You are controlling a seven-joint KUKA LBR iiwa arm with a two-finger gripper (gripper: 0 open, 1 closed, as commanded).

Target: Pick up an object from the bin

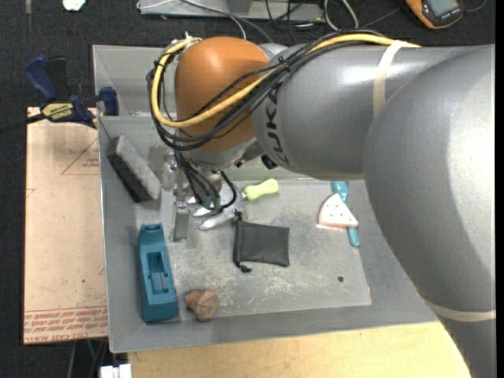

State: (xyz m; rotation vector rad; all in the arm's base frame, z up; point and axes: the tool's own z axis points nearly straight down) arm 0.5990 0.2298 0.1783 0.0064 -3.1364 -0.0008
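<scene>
My gripper (183, 227) hangs under the orange wrist cover, low over the bin's left-centre floor. Right beside it lies a shiny metal piece (213, 220), which seems to be the end of a green-handled tool (261, 189) pointing up to the right. A black flat pouch (261, 244) lies just right of the gripper. A teal tape dispenser (156, 274) lies below and left of it, along the bin's left wall. Nothing can be seen held.
A brownish stone (202, 303) sits near the front wall. A pink and white wedge with a teal handle (337, 213) lies at the right. A black and grey block (130, 169) leans against the left wall. The arm covers the bin's back right.
</scene>
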